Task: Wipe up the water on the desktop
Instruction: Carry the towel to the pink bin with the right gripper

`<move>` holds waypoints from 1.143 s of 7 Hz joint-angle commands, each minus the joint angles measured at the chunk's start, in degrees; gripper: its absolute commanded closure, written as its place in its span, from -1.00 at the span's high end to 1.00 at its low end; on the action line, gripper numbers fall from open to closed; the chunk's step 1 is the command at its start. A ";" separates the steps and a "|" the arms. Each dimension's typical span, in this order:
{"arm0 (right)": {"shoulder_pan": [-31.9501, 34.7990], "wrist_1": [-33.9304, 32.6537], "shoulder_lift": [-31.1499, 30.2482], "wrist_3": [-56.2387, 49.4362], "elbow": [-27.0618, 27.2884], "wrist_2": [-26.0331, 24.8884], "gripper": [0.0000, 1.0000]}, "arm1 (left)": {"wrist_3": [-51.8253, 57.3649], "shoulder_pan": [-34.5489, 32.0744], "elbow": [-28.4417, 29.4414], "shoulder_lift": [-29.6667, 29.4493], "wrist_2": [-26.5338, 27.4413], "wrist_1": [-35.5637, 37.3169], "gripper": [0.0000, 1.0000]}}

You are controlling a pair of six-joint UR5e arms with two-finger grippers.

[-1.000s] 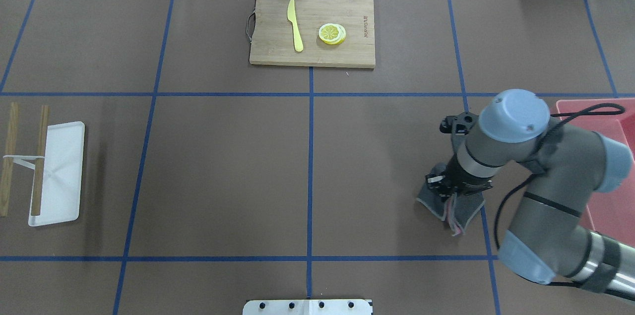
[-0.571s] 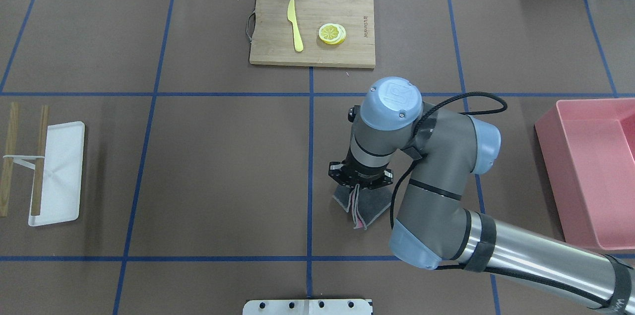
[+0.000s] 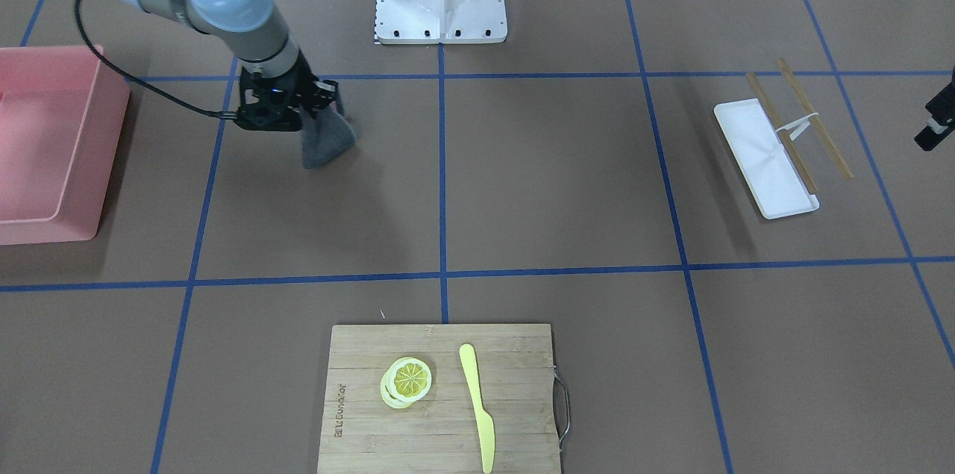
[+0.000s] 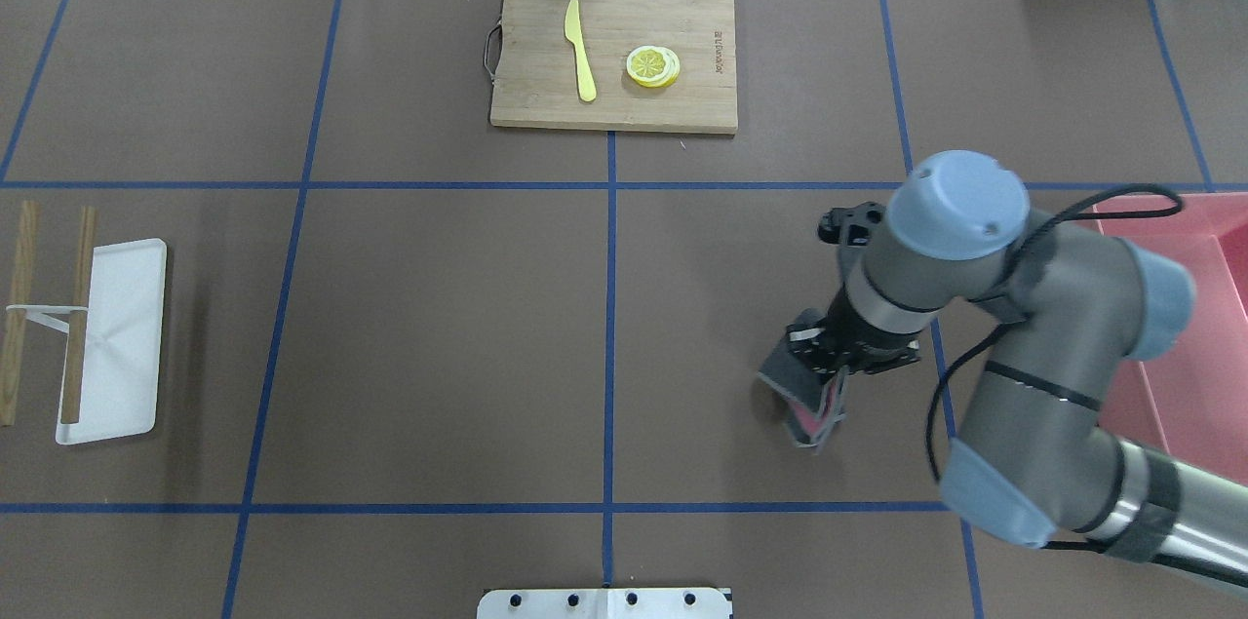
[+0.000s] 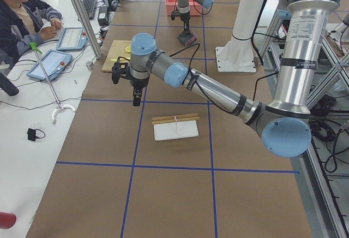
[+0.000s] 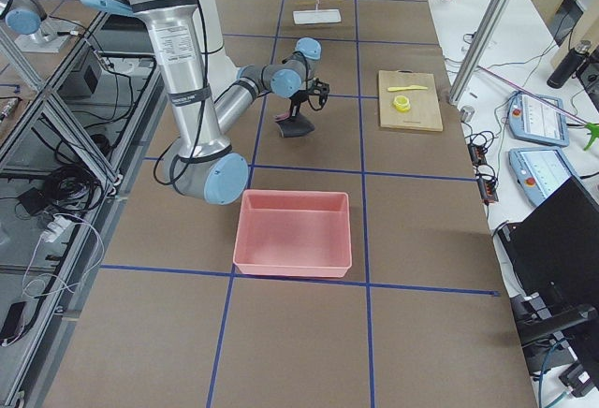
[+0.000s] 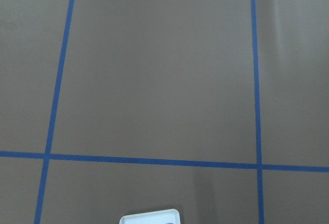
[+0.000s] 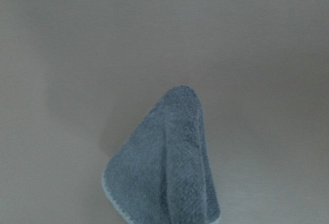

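Firmly clamped cloth meets the bench

Nearest the robot, the right end effector (image 4: 824,361) is closed on a grey cloth (image 4: 804,395), gripping the top fold so the loose lower edge reaches the brown bench (image 4: 439,336) that spreads under everything; no wet patch shows. A pink tub (image 3: 45,160) sits beside it, likely for the cloth. The left end effector (image 5: 137,101) hangs near the white tray (image 4: 122,336), its spacing impossible to tell. Farthest, the cutting board (image 4: 663,102) stays clear of the wiping
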 commanded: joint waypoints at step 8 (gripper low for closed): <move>38.83 -13.69 -30.98 -63.25 11.52 7.21 -1.00 | 0.00 -0.12 -0.47 -0.29 0.00 1.07 0.94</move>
